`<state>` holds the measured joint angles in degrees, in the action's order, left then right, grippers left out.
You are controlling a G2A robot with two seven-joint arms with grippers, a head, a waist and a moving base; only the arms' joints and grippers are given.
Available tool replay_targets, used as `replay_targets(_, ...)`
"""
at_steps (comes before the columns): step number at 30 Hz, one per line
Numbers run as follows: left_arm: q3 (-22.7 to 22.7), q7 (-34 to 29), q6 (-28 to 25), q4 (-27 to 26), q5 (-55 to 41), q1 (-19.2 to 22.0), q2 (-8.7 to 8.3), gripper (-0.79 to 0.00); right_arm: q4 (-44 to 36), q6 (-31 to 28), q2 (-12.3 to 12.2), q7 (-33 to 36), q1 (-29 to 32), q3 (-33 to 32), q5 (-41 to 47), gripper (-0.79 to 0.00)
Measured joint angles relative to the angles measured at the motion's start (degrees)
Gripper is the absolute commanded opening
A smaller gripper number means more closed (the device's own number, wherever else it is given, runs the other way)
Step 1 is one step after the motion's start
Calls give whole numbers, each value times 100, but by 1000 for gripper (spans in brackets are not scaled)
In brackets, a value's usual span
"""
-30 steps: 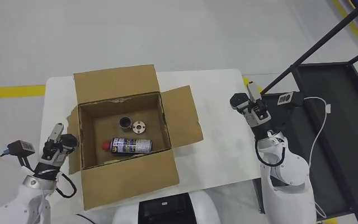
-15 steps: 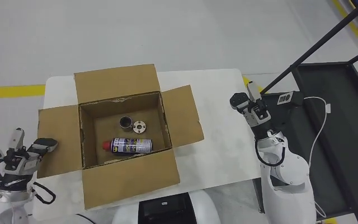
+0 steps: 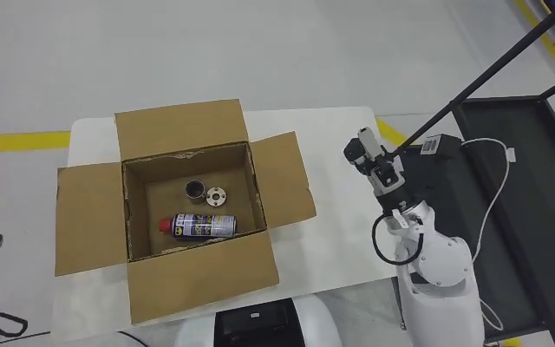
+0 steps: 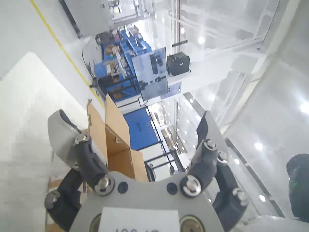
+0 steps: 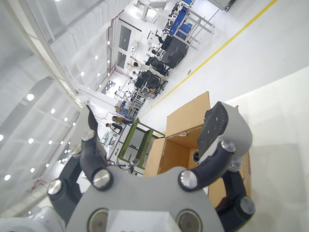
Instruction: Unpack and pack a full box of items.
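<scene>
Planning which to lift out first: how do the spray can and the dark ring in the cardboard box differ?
The red-capped cylindrical spray can lies on its side; the dark round metal ring sits opening-up. The can is longer and colourfully labelled; the ring is short and plain. Both rest on the floor of the open brown cardboard box.

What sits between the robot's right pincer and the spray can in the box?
Top view: from the pincer, bare table, then the box's folded-out flap and wall, before the can.
</scene>
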<state>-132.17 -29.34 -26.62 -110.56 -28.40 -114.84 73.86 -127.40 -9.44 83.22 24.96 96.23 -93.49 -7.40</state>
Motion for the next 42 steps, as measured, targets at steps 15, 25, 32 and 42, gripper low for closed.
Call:
replay_targets(15, 329, 628, 718, -322, 338, 509, 8, 0, 595, -1292, -64, -670, -855, 1105, -2203, 0)
replay_targets(25, 722, 1128, 1602, -784, 463, 1012, 0, 0, 885, -1768, -154, -586, -1203, 1320, -3416, 0)
replay_targets(32, 716, 1133, 1583, -779, 458, 1008, 0, 0, 1392, -1792, -184, -973, -1579, 1513, -4350, 0)
replay_targets(42, 716, 1133, 1584, -779, 458, 1008, 0, 0, 1684, -2836, -324, -585, -1848, 1645, -5184, 0)
